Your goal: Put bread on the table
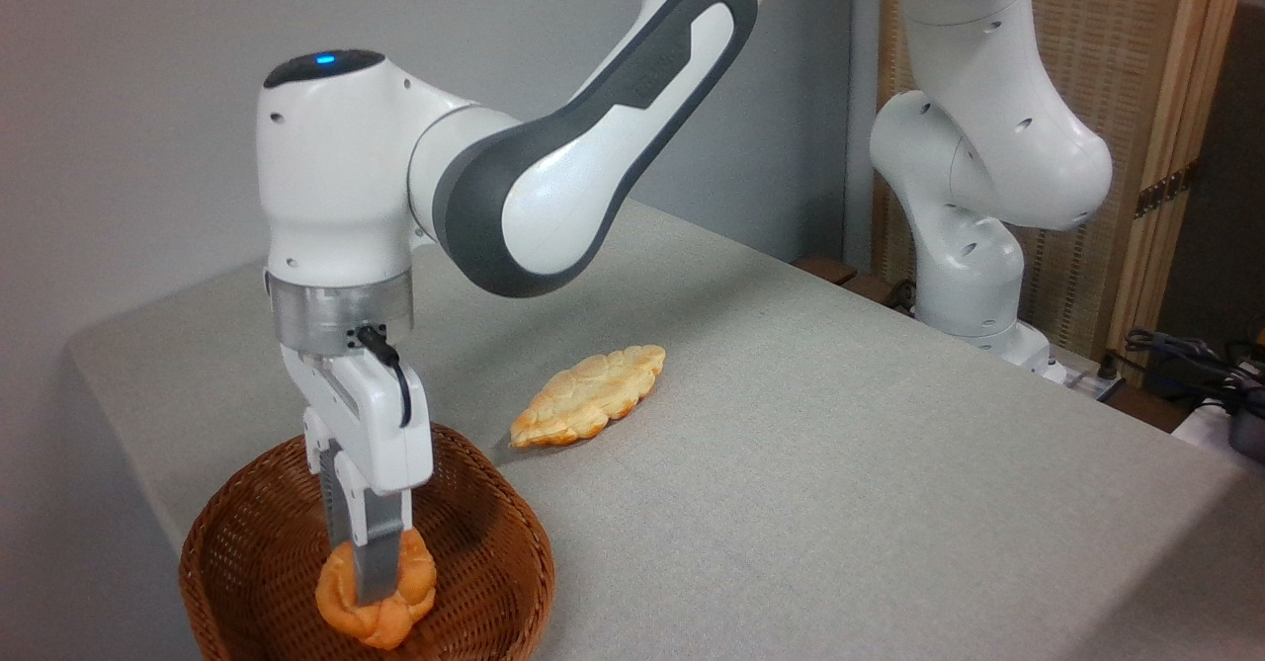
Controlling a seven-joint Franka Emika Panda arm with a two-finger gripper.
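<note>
The bread, a small orange-golden bun with a knotted top, sits at the lower left of the frame inside the brown wicker basket, clamped between the fingers of the gripper, which points straight down from the white arm; whether the bun touches the basket floor cannot be told. Right of the basket, near the middle of the frame, a flat leaf-shaped pastry lies on the grey-beige table.
</note>
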